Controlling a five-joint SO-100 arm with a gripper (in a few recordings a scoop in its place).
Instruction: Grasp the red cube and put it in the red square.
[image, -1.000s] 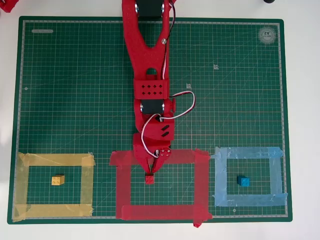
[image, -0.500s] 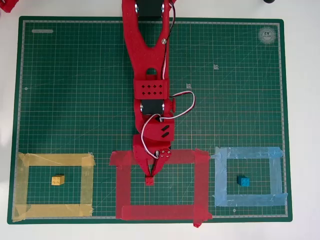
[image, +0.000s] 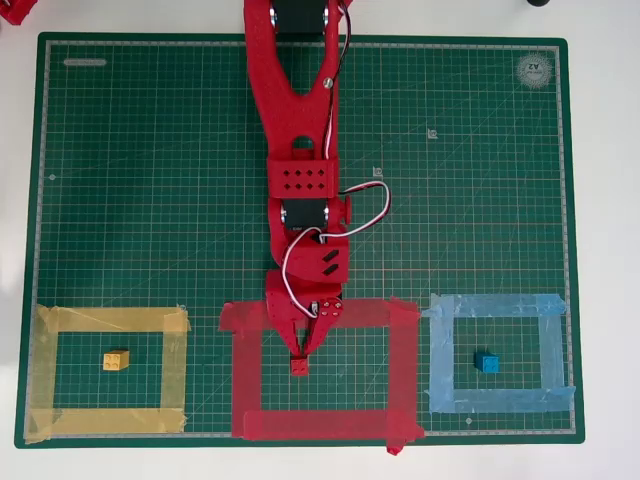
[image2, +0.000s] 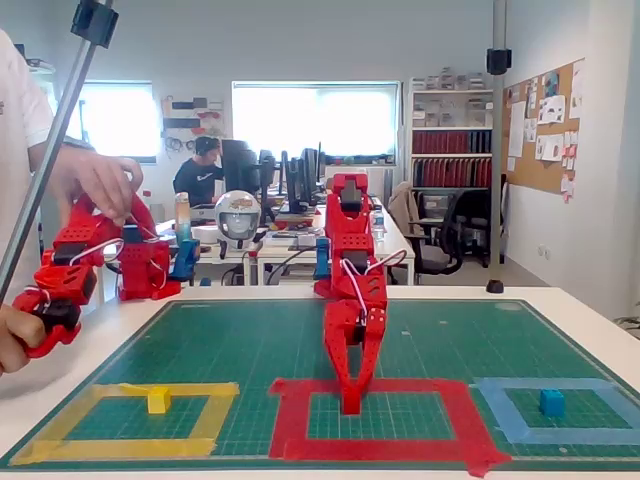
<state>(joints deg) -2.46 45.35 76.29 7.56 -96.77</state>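
Inside the red square (image: 404, 365), near its top strip, the gripper (image: 299, 355) is shut at the red cube (image: 299, 367), low over the mat, and whether it grips it cannot be told; opening crookedly could flick it onto the tape.

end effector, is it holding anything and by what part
Whether the end effector is holding anything cannot be told; it is shut with its tips at the red cube inside the red square; the exact contact is hidden.

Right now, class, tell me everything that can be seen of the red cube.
The red cube is tiny, bright red and looks like plastic. It sits on the green mat inside the red square, near its upper strip in the overhead view. The gripper tips are right at it; whether they pinch it cannot be told. In the front view it blends in with the red gripper.
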